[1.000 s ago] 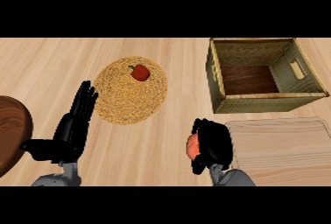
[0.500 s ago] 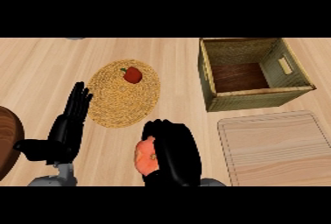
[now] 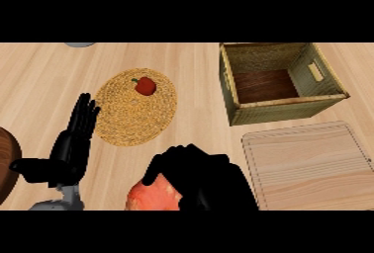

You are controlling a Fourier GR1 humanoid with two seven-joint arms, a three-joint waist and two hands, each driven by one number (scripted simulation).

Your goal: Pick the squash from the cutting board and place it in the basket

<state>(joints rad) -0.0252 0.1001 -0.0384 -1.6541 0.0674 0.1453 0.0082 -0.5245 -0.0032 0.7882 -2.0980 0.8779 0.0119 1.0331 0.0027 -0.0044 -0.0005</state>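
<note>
The squash (image 3: 152,196), orange-red, shows at the lower middle of the head view, with my right hand (image 3: 201,175) curled over it from the right and hiding most of it. The empty cutting board (image 3: 306,165) lies just right of that hand. The square woven basket (image 3: 285,111) with a dark wooden floor stands at the upper right, beyond the board and apart from the hand. My left hand (image 3: 73,143) rests open at the lower left, fingers up.
A round straw mat (image 3: 135,121) lies left of the basket with a red pepper (image 3: 145,85) on its far part. A dark round wooden piece (image 3: 4,163) shows at the left edge. A grey object (image 3: 79,44) peeks in at the top.
My right hand, holding the squash, has moved left from beside the cutting board to the lower middle. The left hand has stayed where it was.
</note>
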